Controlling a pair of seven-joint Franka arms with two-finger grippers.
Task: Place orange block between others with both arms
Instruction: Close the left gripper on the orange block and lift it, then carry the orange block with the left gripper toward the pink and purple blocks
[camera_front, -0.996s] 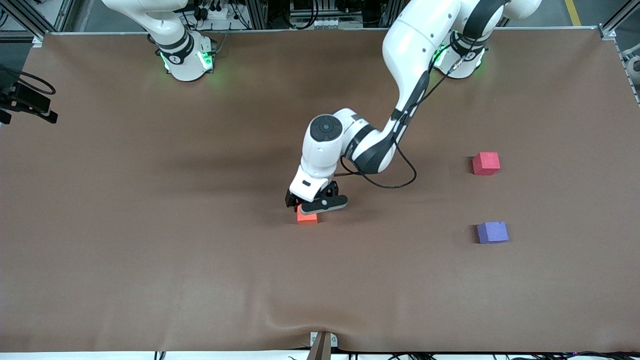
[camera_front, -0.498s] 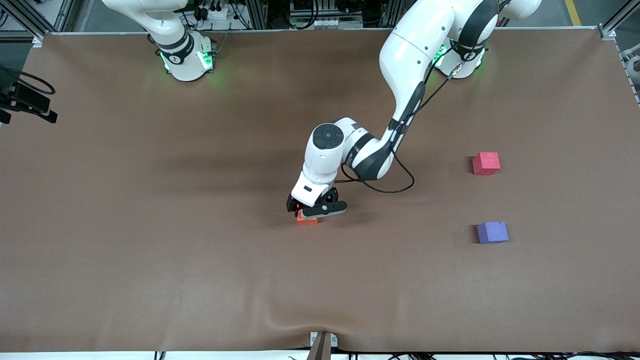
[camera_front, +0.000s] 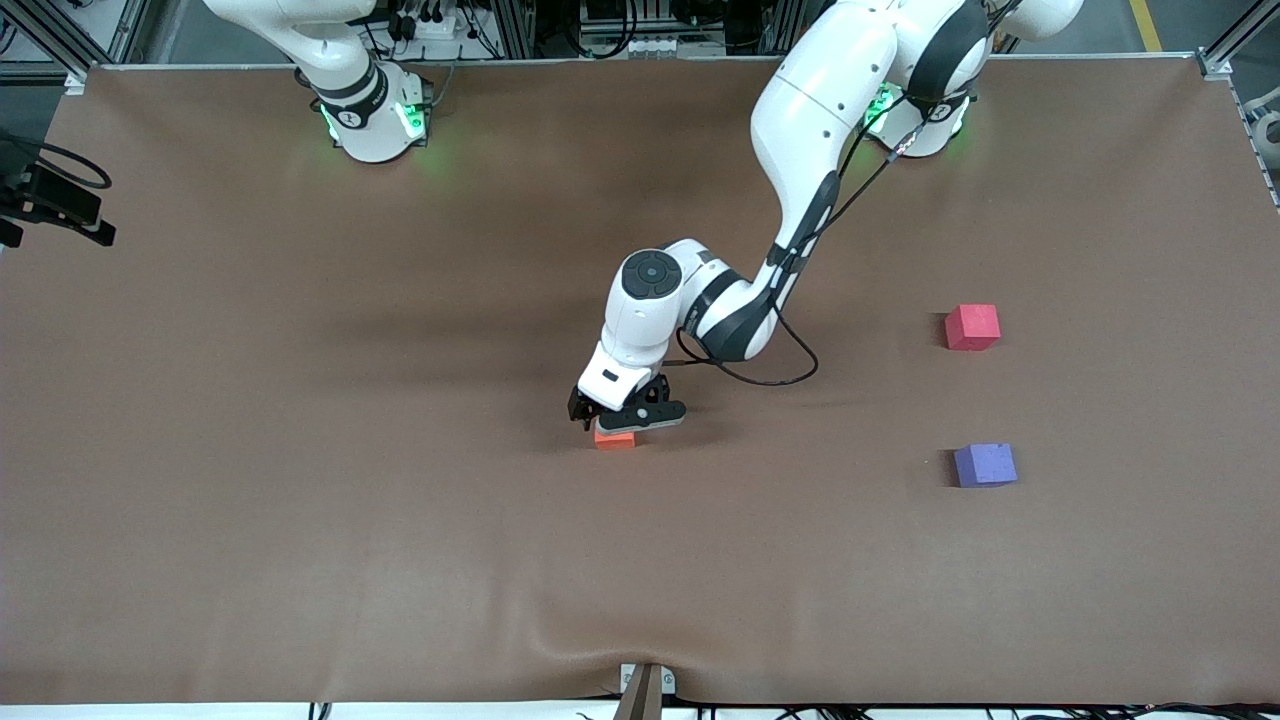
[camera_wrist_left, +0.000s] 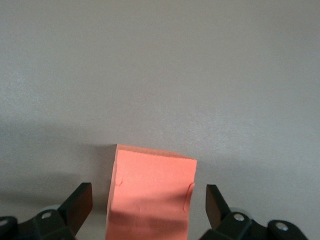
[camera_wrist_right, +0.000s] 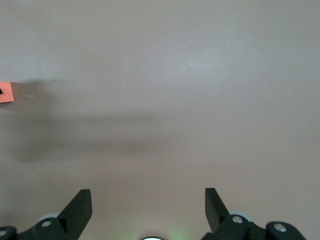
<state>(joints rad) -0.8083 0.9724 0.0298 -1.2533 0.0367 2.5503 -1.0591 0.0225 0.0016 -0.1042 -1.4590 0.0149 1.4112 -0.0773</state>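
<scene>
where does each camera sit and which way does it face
front view: high across the table, facing both arms' bases; the left arm reaches to the orange block.
left wrist view: looks down past the open left gripper at that block between the fingers.
right wrist view: looks down past the open right gripper at bare table.
shared: the orange block shows in all three views.

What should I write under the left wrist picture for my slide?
Open left gripper straddling the orange block on the brown table, fingers not yet touching it.

White arms (camera_front: 800, 110) with dark grey joints, black cables, green-lit bases (camera_front: 375, 120).
</scene>
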